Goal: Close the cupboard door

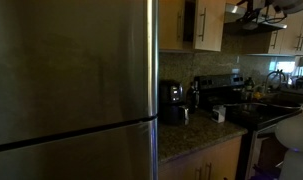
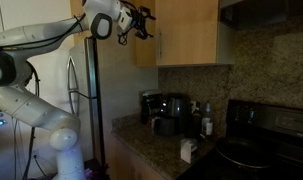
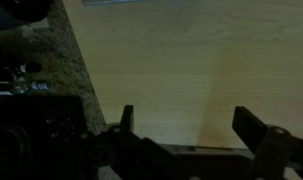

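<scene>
The cupboard door (image 2: 145, 45) is a tall light tan wood panel above the counter, and it seems to stand slightly out from the cupboard. It also shows in an exterior view (image 1: 195, 30) with a slim dark bar handle (image 1: 204, 22). My gripper (image 2: 141, 22) hangs high up, right in front of the door's edge. In the wrist view the tan panel (image 3: 181, 60) fills most of the frame, close behind my gripper (image 3: 191, 125). Both fingers are spread wide with nothing between them. I cannot tell whether a finger touches the wood.
A big brushed-steel fridge (image 1: 71, 90) fills the left side. On the granite counter (image 2: 141, 145) stand a black coffee maker (image 2: 167, 112) and small jars. A black stove (image 2: 261, 140) is at the right. My white arm (image 2: 31, 90) stands in front of the fridge.
</scene>
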`<action>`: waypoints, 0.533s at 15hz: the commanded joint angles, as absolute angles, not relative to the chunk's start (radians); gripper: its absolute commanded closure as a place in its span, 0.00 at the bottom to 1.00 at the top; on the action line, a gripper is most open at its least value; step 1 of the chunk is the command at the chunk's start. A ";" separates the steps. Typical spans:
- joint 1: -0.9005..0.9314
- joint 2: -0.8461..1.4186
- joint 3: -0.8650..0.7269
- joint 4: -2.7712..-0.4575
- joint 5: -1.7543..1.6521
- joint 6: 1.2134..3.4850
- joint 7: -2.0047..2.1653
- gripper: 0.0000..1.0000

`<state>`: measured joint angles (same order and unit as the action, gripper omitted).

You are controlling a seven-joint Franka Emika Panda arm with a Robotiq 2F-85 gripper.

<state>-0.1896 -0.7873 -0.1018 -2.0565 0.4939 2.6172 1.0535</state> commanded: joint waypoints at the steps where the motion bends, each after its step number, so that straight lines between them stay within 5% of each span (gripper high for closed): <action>1: -0.129 -0.604 -0.066 -1.981 0.503 2.617 1.078 0.00; 8: -0.096 -0.299 -0.009 -1.742 0.466 2.699 1.147 0.00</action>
<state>-0.1067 -0.4064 -0.0139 -1.8722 0.4870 2.6913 1.1162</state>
